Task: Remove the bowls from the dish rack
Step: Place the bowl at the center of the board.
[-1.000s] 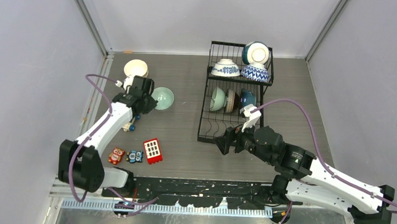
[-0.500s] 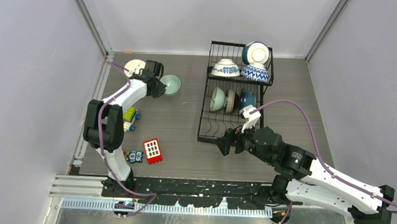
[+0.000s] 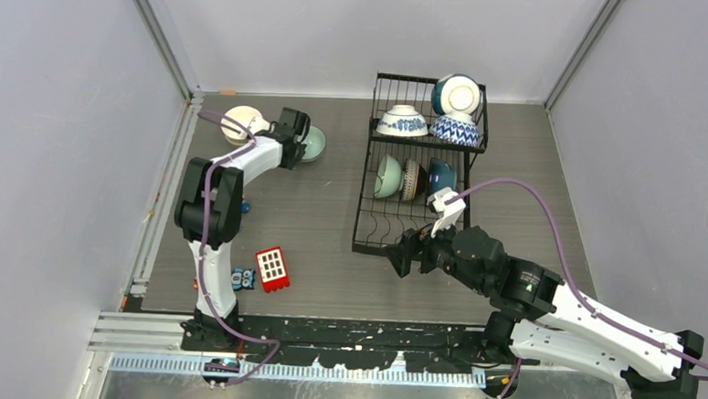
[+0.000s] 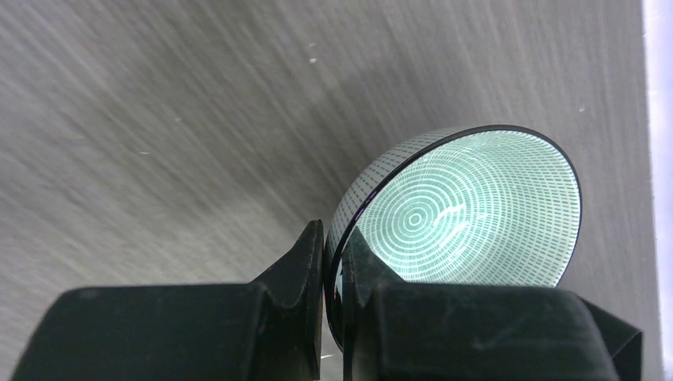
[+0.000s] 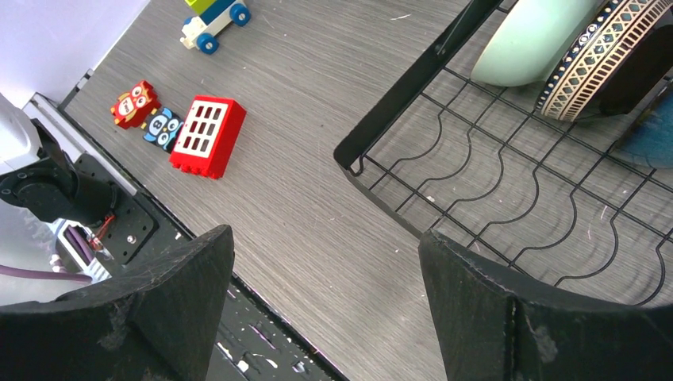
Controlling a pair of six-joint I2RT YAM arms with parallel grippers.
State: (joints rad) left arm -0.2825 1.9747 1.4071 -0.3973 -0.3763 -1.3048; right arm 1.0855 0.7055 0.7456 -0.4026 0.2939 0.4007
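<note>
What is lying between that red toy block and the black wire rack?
Nothing: bare grey tabletop separates the red block from the dish rack, clearest in the right wrist view.

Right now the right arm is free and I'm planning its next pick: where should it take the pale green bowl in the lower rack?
Probably the upper rim, right pincer straddling the wall, from above. The pale green bowl stands on edge in the slots of the dish rack, a patterned bowl close beside it.
</note>
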